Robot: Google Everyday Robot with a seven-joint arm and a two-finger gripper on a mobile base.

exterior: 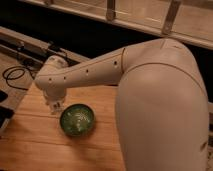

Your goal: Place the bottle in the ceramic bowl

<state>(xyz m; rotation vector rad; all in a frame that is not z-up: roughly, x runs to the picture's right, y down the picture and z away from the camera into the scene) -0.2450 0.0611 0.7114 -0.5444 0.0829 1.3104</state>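
The ceramic bowl [77,120] is dark green and glossy with pale swirl marks inside, and stands on the wooden table [35,140]. I see nothing lying in it. My gripper [55,105] hangs under the white wrist, just left of the bowl's rim and a little behind it, well above the table. The big white arm [150,100] fills the right half of the view. The bottle does not show in this view; it is hidden or out of view.
Black cables [12,75] lie on the floor to the left of the table. A dark rail [30,47] runs behind the table's far edge. A metal railing [167,17] stands at the back.
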